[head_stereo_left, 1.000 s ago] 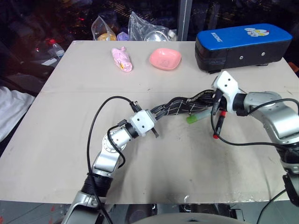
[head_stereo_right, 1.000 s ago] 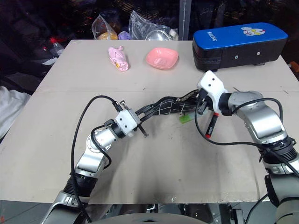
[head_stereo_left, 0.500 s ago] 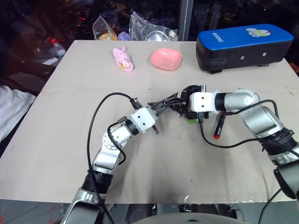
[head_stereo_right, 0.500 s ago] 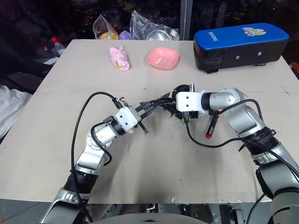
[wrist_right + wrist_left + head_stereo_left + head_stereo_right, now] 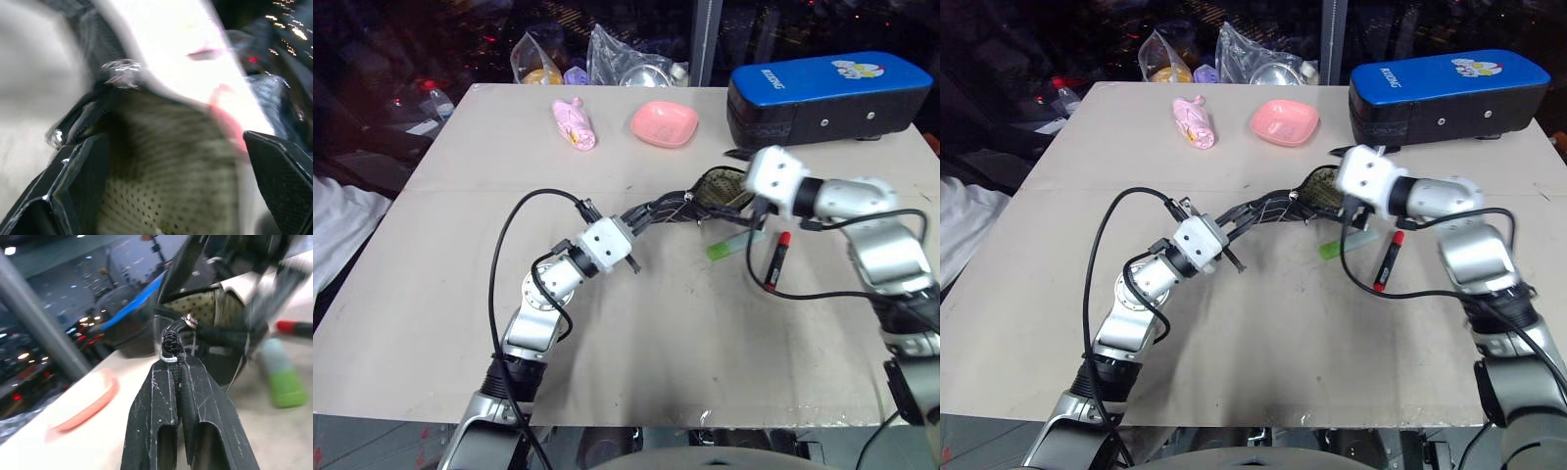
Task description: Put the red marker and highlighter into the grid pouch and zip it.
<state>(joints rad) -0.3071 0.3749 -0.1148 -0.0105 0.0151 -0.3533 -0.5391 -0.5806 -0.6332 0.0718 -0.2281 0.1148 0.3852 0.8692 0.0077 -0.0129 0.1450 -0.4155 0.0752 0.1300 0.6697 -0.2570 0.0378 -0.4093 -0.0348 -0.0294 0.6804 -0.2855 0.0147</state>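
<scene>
Only the ends of the grid pouch (image 5: 680, 209) hide behind arms.

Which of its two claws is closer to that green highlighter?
The right gripper, open at the pouch mouth just above the highlighter. The left gripper pinches the pouch's far end.

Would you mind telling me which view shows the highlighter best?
The right eye view: the highlighter lies whole on the table, green body and pale cap. The left eye view shows much the same; the left wrist view catches it blurred.
</scene>
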